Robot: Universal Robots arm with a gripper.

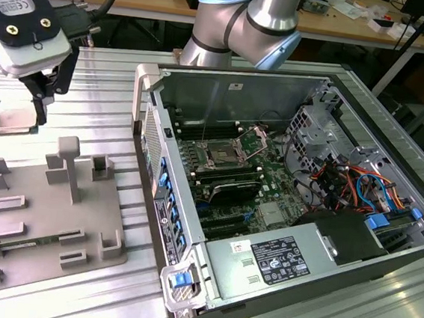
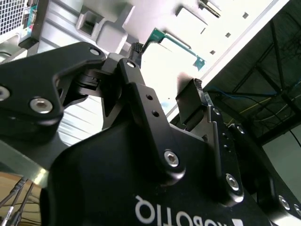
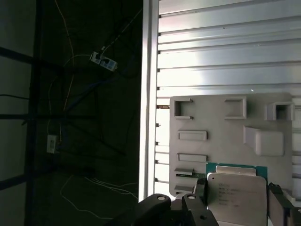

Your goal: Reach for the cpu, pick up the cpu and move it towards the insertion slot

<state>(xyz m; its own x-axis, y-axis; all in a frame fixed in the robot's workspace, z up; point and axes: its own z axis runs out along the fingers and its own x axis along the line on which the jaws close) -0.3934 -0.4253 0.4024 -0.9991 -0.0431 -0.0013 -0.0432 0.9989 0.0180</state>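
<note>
At the exterior view's left, near the counter's (image 1: 115,74) far left edge, the claw (image 1: 35,108) holds the chip (image 1: 9,118) clamped between its fingers, lifted above the grey tray (image 1: 41,218). To the right, the open computer case (image 1: 283,203) holds the socket (image 1: 219,157), well apart from the chip.
</note>
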